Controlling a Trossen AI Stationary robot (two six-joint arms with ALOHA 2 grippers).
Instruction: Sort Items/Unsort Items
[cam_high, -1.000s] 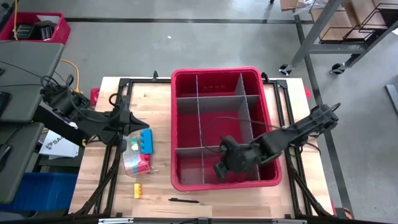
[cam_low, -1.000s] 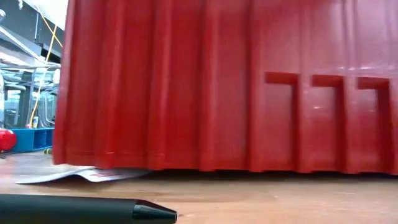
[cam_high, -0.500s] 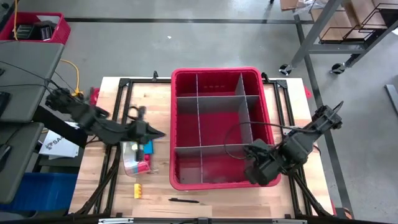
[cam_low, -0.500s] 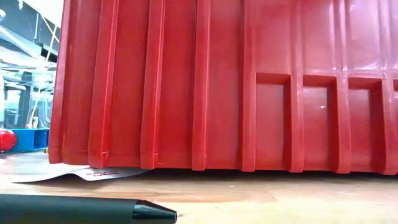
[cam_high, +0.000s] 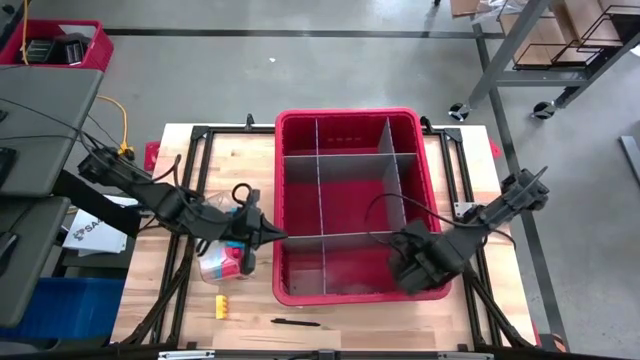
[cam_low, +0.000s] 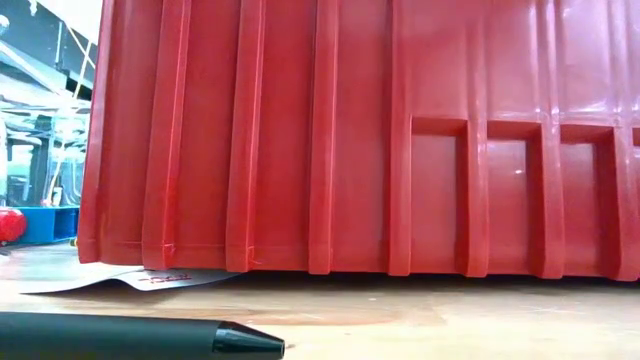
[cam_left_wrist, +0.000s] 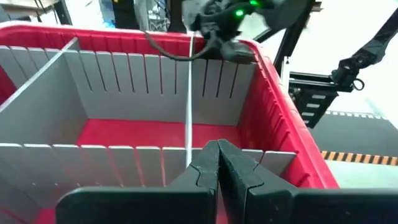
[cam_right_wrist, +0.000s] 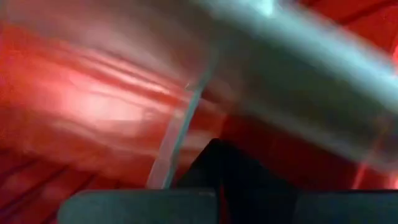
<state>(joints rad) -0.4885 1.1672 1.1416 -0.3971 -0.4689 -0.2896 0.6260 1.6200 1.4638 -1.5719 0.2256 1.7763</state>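
Observation:
A red bin with grey dividers stands mid-table. My left gripper is shut and holds nothing. It hovers at the bin's left wall, pointing into the bin. My right gripper is shut and points down into the bin's near right compartment. A clear bag with blue and pink pieces lies left of the bin, under my left arm. A yellow block and a dark pen lie near the table's front edge.
Black frame rails run along the table's left and right sides. A sheet of paper lies at the bin's near left corner. The bin's near wall fills the low view. Bare wood shows in front of the bin.
My left gripper has moved toward the table's right and near edges and downward, over the bag, up to the bin's left wall. My right gripper has moved from the near middle compartment to the near right one and tipped downward. The bin has shifted a little and settled.

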